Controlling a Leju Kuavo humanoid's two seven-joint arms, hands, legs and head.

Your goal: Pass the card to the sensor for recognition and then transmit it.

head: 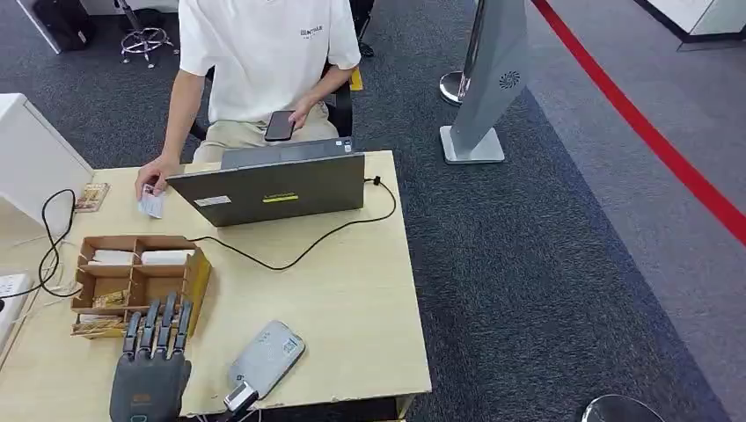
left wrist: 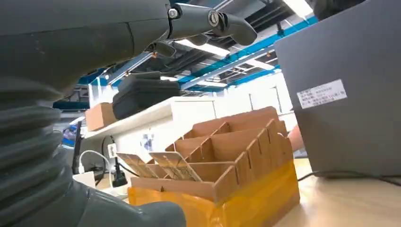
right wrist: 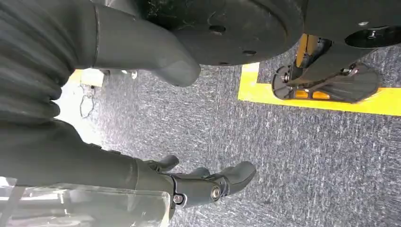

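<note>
Left robot hand is lying low at the near edge of the desk, palm down, fingers extended forward and slightly apart, holding nothing; right robot hand is hanging over grey carpet, fingers loosely curled, empty.

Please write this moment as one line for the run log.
left robot hand: open, empty, beside card box | right robot hand: hanging above floor, empty | sensor: untouched | person's hand: on card
</note>
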